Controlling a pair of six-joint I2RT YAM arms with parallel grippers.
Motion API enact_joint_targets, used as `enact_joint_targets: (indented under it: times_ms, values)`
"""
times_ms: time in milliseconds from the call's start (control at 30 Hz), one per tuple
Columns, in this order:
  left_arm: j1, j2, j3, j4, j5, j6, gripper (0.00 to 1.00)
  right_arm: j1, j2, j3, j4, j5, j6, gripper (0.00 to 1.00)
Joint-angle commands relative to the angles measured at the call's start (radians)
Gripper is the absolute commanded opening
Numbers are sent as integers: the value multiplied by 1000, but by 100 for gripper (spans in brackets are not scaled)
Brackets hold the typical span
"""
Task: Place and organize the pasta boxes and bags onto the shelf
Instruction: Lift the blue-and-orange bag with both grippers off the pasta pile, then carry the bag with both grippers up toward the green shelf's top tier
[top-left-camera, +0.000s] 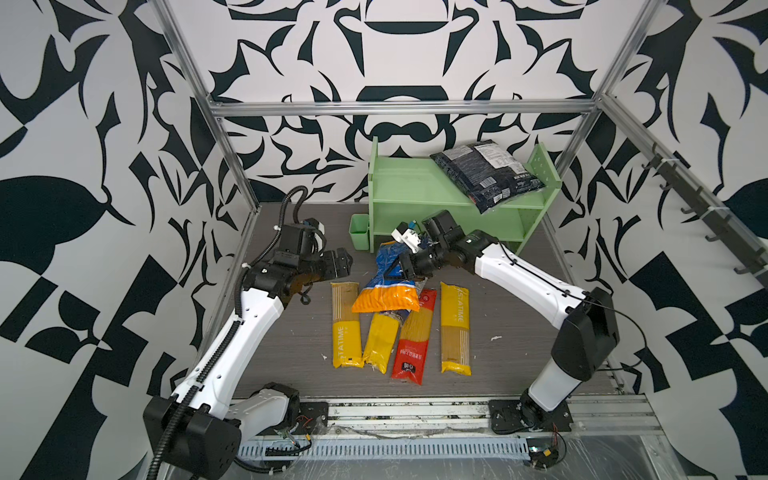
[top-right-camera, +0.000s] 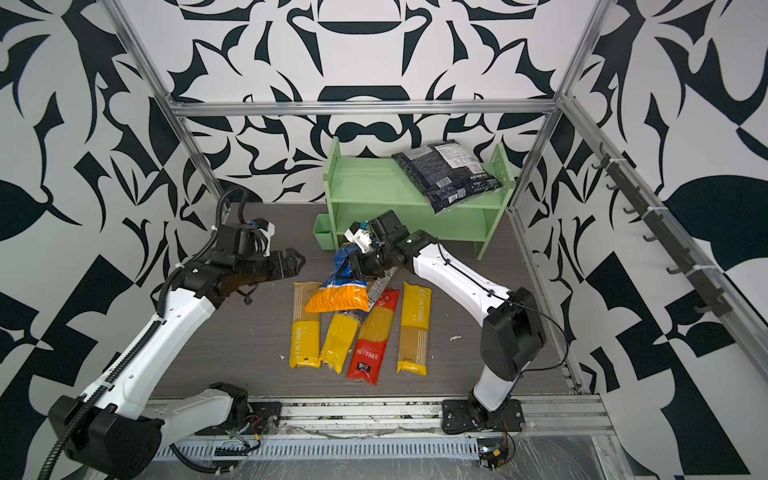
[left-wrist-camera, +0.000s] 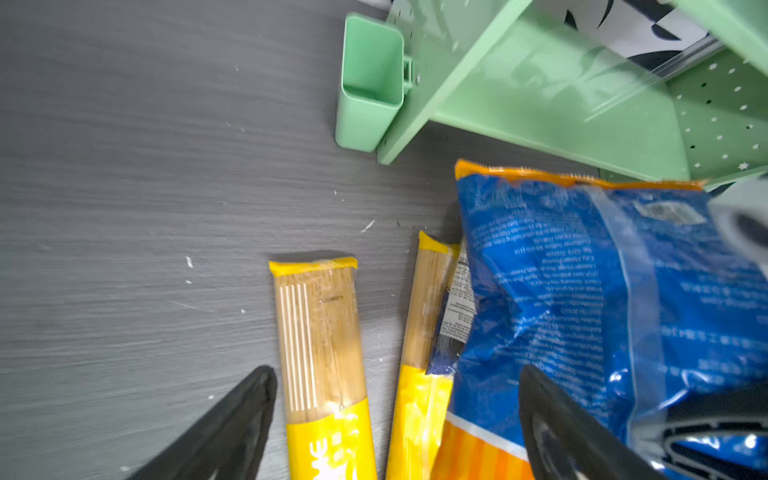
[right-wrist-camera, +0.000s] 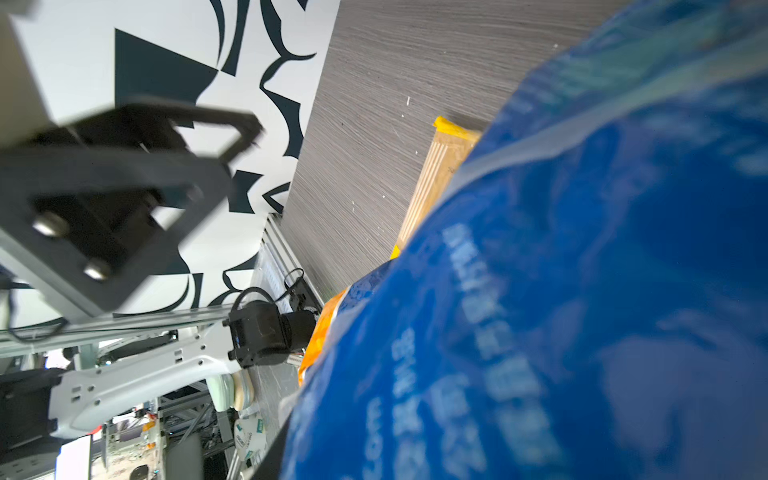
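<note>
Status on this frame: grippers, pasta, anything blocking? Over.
Left gripper open, empty. Right gripper shut on wide blue-and-orange bag, orange end hanging in the air above long spaghetti packs. Black bag overhangs light green shelf top tier.

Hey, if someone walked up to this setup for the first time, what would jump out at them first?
Probably the loud black-and-white walls all around. Then the blue-and-orange bag mid-table, pinched at its blue end by the right gripper and held up in the air above the far ends of some yellow and red spaghetti packs. At the back, a black bag lies askew on the top tier of the green shelf.
</note>
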Motion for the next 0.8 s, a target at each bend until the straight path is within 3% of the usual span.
enact_joint_targets:
  times_ms: [0,133,400,767]
  values:
    - [4,50,138,-106,-13,60,94,-20,-143,60,2,-22,-70,15]
    - [3,149,290,-152,14,61,99,-71,-212,104,-48,-12,-70,15]
    - [2,303,557,-163,86,37,99,-198,-240,275,-121,8,-114,15]
    - [3,429,741,-158,147,85,99,-264,-89,603,-180,37,-209,16]
